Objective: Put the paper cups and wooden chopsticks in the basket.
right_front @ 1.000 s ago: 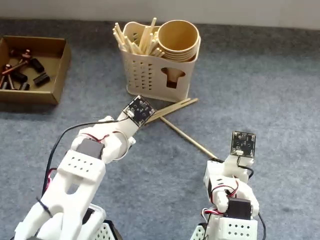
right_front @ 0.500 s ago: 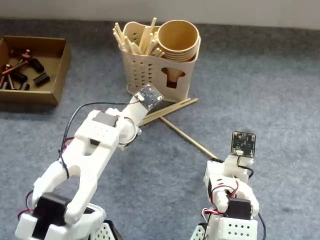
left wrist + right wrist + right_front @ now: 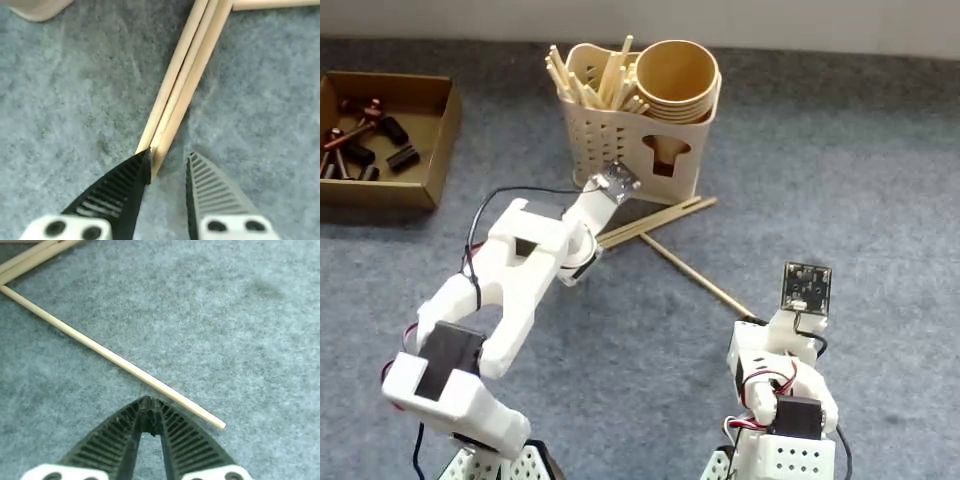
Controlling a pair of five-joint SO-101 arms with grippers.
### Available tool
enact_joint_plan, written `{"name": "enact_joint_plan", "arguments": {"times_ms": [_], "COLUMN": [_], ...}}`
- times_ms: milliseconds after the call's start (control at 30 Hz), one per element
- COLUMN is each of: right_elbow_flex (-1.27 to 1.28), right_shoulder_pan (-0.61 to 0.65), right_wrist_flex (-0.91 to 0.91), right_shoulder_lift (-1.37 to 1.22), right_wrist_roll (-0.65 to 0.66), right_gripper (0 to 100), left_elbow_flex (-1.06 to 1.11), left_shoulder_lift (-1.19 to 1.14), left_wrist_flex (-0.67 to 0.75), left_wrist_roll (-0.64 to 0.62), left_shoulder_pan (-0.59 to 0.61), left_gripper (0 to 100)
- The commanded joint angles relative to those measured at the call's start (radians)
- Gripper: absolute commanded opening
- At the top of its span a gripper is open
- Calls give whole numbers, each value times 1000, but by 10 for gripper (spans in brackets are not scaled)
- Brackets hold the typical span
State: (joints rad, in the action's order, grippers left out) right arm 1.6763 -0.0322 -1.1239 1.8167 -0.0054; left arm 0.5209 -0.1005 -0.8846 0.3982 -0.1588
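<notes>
Reaching farther out than a second ago, the left gripper [image 3: 170,161] now sits at the near end of the three pale wooden chopsticks [image 3: 186,75] lying in front of the cream slotted plastic basket [image 3: 620,150], fingers apart, the black one against that end; a grasp looks next. Right gripper [image 3: 149,416] unmoved, fingers together on nothing, beside the single long wooden chopstick [image 3: 112,357]; tan stacked paper cups [image 3: 677,72] already in the basket. Grey carpet-like mat [image 3: 880,180], brown cardboard box [image 3: 438,150] far left, pale wall [image 3: 800,20] behind.
</notes>
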Motion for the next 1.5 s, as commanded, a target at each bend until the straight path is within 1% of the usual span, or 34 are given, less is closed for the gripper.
{"name": "enact_joint_plan", "arguments": {"times_ms": [0, 167, 367, 433, 633, 767, 900, 1033, 1067, 1200, 1267, 1467], "right_elbow_flex": [101, 101, 101, 101, 101, 101, 101, 101, 101, 101, 101, 101], "right_shoulder_pan": [-8, -8, -8, -8, -8, -8, -8, -8, -8, -8, -8, -8], "right_wrist_flex": [15, 15, 15, 15, 15, 15, 15, 15, 15, 15, 15, 15], "right_shoulder_lift": [-4, -4, -4, -4, -4, -4, -4, -4, -4, -4, -4, -4], "right_wrist_roll": [8, 8, 8, 8, 8, 8, 8, 8, 8, 8, 8, 8], "right_gripper": [5, 5, 5, 5, 5, 5, 5, 5, 5, 5, 5, 5], "left_elbow_flex": [-50, -50, -42, -41, -39, -15, 54, 108, 114, 119, 111, 166], "left_shoulder_lift": [-4, -5, -5, -5, 5, 8, 81, 251, 292, 392, 394, 377], "left_wrist_flex": [-9, -37, -98, -123, -261, -304, -299, -301, -302, -299, -293, -127], "left_wrist_roll": [2, 5, 5, 6, 6, 8, 18, 43, 43, 18, 14, 12], "left_shoulder_pan": [13, 5, 5, 5, 12, 22, 58, 64, 61, 62, 59, 33], "left_gripper": [114, 48, 40, 6, 6, 6, 6, 9, 20, 133, 126, 123]}}
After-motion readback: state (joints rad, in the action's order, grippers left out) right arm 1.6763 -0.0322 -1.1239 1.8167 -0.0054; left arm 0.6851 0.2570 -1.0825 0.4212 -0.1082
